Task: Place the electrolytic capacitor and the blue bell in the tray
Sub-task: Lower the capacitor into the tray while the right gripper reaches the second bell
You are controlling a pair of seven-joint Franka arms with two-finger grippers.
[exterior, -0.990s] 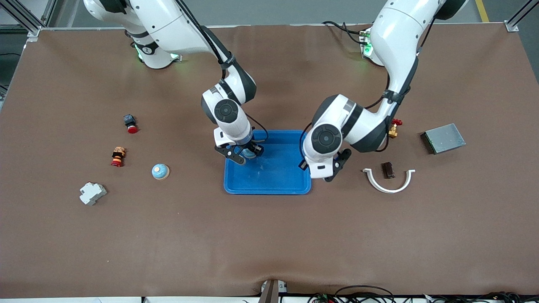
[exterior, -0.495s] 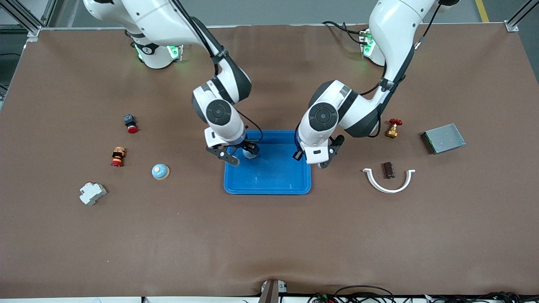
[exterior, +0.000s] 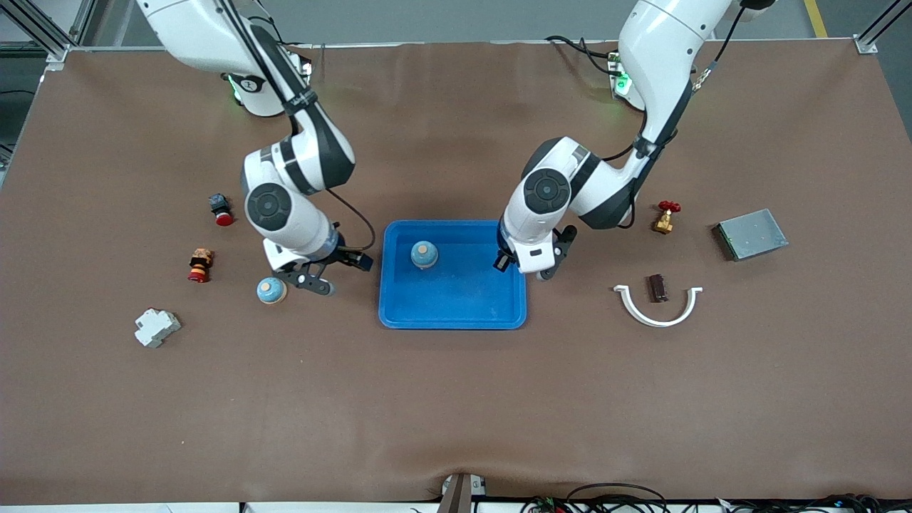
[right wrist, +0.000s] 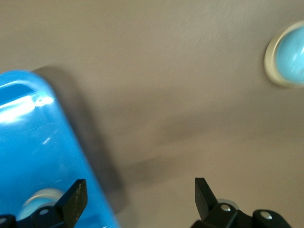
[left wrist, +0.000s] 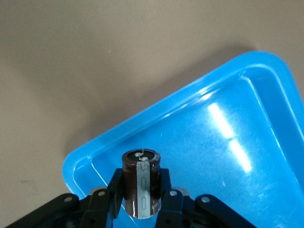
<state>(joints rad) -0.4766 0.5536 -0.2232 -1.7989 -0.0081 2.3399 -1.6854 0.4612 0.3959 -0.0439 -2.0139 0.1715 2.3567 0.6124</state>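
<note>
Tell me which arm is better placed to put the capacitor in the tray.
Left: its hand already grips the capacitor over the tray rim. The right hand is open, empty.

Left gripper (left wrist: 141,199) jaws clamped on the electrolytic capacitor (left wrist: 140,183), dark brown can with grey stripe, upright. It hangs over a rounded corner of the blue tray (left wrist: 156,124). Brown table (left wrist: 95,61) alongside the rim.

Bright overhead light; tray (left wrist: 228,142) glares, right wrist view blurred.
</note>
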